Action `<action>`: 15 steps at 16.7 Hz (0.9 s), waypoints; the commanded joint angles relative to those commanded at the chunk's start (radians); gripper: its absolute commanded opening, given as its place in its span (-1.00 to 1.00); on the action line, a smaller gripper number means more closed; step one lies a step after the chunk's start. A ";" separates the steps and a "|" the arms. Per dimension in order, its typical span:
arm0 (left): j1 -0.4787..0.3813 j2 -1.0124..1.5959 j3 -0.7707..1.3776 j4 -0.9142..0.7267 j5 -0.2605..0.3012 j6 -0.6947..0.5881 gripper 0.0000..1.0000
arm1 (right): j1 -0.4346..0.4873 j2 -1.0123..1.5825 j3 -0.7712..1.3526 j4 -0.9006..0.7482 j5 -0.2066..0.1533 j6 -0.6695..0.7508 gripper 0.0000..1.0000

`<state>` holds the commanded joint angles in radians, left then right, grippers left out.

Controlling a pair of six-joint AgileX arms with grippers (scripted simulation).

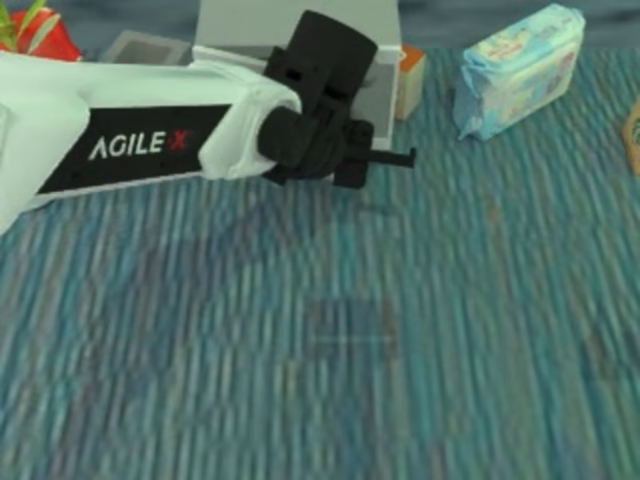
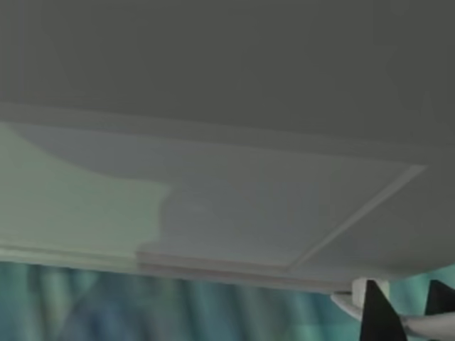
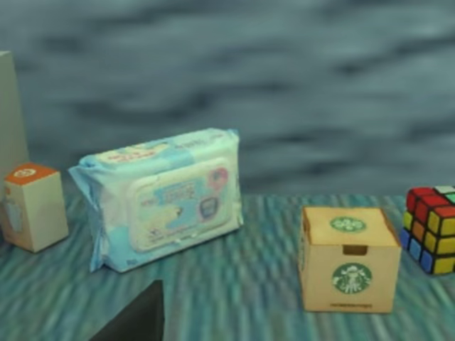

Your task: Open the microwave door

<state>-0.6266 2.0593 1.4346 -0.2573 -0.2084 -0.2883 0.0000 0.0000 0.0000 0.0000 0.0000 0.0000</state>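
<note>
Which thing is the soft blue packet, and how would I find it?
Look at the far edge of the table, right of the big microwave. The wet wipes pack lies just past the small orange-topped box. It alone is soft, pale blue and puffy; its neighbours are stiff boxes.

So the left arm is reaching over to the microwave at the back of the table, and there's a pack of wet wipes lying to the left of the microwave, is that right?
Not quite. The left arm does reach to the microwave at the back, its left gripper by the front. But the pack of wet wipes lies to the microwave's right, as the top view shows.
</note>
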 joint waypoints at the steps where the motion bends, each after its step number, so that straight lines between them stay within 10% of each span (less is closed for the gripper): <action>1: -0.008 0.002 0.005 0.000 0.007 -0.005 -1.00 | 0.000 0.000 0.000 0.000 0.000 0.000 1.00; 15: 0.013 -0.037 -0.058 0.031 0.044 0.054 -1.00 | 0.000 0.000 0.000 0.000 0.000 0.000 1.00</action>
<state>-0.6136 2.0224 1.3769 -0.2266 -0.1644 -0.2339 0.0000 0.0000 0.0000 0.0000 0.0000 0.0000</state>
